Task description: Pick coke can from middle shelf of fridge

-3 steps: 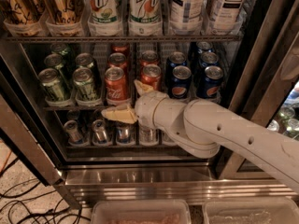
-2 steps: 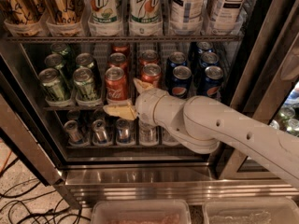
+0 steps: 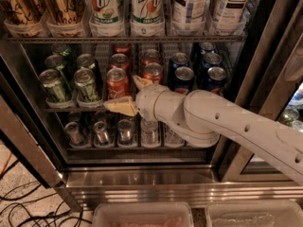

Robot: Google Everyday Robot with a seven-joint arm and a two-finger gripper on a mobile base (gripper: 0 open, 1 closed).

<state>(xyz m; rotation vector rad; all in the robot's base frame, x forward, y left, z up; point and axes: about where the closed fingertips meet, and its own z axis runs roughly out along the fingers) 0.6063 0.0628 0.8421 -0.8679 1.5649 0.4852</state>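
1. Your gripper (image 3: 122,93) is sitting inside the fridge (image 3: 142,186) at the front of the middle shelf (image 3: 71,109). Its two tan fingers (image 3: 120,107) are standing spread apart and clenching nothing.
2. Far left on the floor, dark cables (image 3: 28,207) are lying beside the cooler's steel frame.
3. At the left of the shelf, green cans (image 3: 54,85) are standing in two lanes.
4. Just right of them, the coke can (image 3: 117,81) is standing at the front of its lane. One finger is lying low across the front rail just below it, and the other is pointing up beside its right flank. You cannot tell from here whether either finger is touching it.
5. More red cans (image 3: 152,72) are standing behind it and in the next lane to the right, partly hidden by the wrist.
6. Further right, blue Pepsi cans (image 3: 215,78) are filling the last lanes.
7. The white arm (image 3: 227,126) is crossing in from the lower right, covering part of the rack below.
8. Above, tall bottles (image 3: 147,8) are lining the upper rack.
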